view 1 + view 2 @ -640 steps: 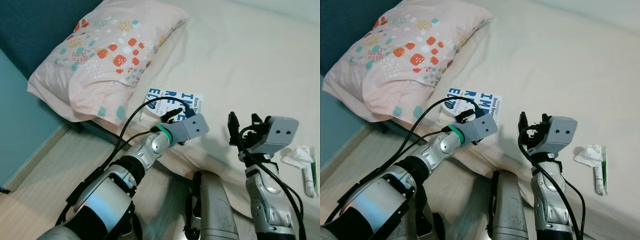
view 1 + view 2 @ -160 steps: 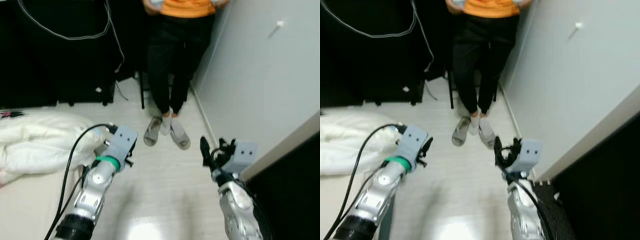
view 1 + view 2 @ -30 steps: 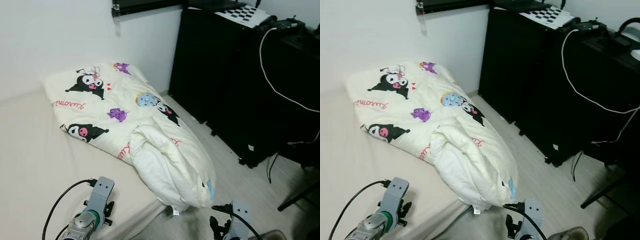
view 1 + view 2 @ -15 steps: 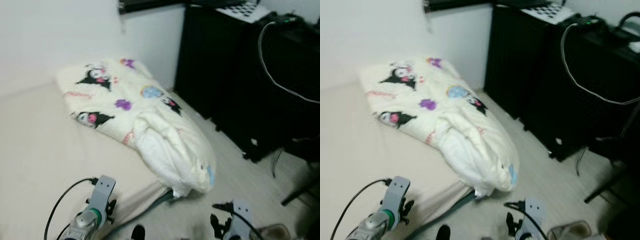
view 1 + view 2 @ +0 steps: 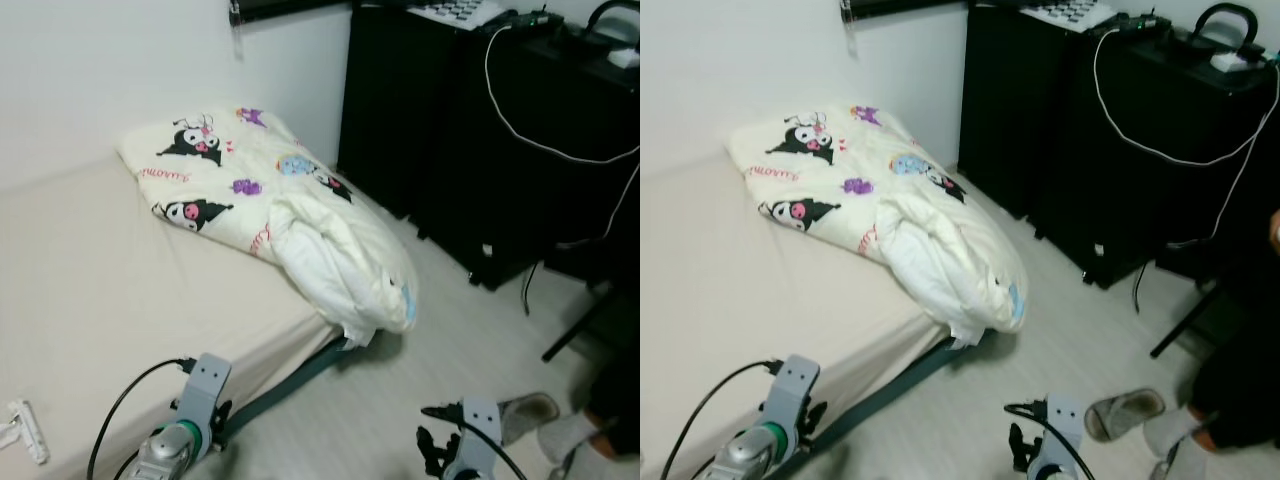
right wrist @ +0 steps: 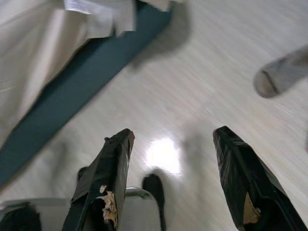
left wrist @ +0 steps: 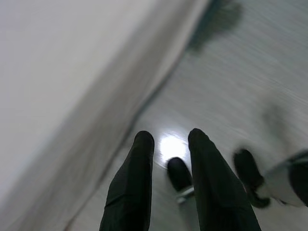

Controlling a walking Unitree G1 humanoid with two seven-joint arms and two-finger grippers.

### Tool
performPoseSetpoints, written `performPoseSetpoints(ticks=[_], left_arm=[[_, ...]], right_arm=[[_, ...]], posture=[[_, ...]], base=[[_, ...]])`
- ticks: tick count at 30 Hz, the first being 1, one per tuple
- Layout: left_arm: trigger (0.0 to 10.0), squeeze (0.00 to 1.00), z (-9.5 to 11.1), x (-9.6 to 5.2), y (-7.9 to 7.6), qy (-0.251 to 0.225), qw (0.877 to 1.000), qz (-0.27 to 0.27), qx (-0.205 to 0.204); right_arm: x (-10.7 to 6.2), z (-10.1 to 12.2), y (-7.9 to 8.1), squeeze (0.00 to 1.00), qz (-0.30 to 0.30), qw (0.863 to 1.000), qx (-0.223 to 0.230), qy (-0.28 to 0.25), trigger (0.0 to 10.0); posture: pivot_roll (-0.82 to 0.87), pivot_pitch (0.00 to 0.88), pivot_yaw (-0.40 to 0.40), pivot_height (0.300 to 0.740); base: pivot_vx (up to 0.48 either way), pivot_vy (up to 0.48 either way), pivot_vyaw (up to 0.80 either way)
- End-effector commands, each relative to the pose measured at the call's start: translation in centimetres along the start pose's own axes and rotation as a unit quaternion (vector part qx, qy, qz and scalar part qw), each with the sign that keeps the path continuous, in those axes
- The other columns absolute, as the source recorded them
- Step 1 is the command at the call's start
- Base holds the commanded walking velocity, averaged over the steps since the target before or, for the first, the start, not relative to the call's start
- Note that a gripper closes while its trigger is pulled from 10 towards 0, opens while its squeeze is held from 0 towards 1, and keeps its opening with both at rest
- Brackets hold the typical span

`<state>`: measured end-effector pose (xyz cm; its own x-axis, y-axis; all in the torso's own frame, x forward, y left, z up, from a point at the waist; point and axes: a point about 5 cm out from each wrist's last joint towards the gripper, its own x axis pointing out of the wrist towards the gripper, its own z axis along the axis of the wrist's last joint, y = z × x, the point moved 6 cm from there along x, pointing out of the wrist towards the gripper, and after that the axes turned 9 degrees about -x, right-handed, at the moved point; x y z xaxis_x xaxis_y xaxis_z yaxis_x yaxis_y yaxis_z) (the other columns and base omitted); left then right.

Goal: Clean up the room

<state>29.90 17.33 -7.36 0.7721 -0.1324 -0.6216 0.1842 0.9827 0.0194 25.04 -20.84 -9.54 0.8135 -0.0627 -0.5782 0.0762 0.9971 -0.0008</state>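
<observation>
While both arms hang low at the bottom of the head views, the left gripper (image 7: 168, 163) points down at the pale wooden floor (image 5: 470, 340) with its two black fingers (image 7: 132, 183) nearly together, only a narrow gap between them and nothing in it. The edge of the bed (image 5: 90, 290) runs just beside these jaws, on the robot's left. The right gripper (image 6: 173, 168) also points at the floor, its jaws spread wide apart and empty; the dark teal bed frame (image 6: 72, 91) lies ahead of them and to one side, and a grey slipper (image 6: 281, 74) lies beyond the far finger. In the head views a crumpled white blanket (image 5: 300, 220) printed with cartoon figures lies on the bed well ahead of both grippers, its folded end hanging over the bed's corner toward the floor. A small white item (image 5: 25, 430) rests on the mattress near the left arm; what it is I cannot tell. Black cabinets (image 5: 480, 140) with a white cable (image 5: 540, 145) stand past the blanket. A person's feet (image 5: 560, 440) in socks and slippers are near the right gripper.
</observation>
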Motion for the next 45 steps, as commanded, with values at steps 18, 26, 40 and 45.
performPoseSetpoints(ticks=[18, 26, 40, 45], left_arm=[[10.0, 0.0, 0.22, 0.08, -0.27, -0.003, 1.0, -0.006, 0.009], [10.0, 0.0, 0.21, 0.11, -0.34, -0.002, 1.0, -0.007, 0.009], [10.0, 0.0, 0.19, 0.17, -0.19, 0.003, 1.0, -0.003, 0.008], [10.0, 0.0, 0.22, 0.18, -0.13, 0.004, 1.0, -0.002, 0.008]], right_arm=[[-0.25, -0.94, 0.1, 0.0, -0.002, 1.0, 0.004, 0.016, 10.0], [-0.24, -0.97, 0.0, 0.0, -0.002, 1.0, 0.001, 0.018, 10.0], [-0.19, -0.83, -0.01, 0.0, -0.001, 1.0, 0.004, 0.016, 10.0], [-0.23, -1.01, 0.11, 0.0, 0.001, 1.0, 0.001, 0.019, 10.0]], posture=[[0.01, 0.067, 0.005, 0.74], [0.0, 0.062, 0.003, 0.74], [0.0, 0.053, 0.007, 0.74], [0.0, 0.053, 0.009, 0.731]], base=[[0.339, 0.0, 0.0], [0.414, 0.0, 0.0], [0.061, 0.0, 0.0], [0.0, 0.0, 0.0]])
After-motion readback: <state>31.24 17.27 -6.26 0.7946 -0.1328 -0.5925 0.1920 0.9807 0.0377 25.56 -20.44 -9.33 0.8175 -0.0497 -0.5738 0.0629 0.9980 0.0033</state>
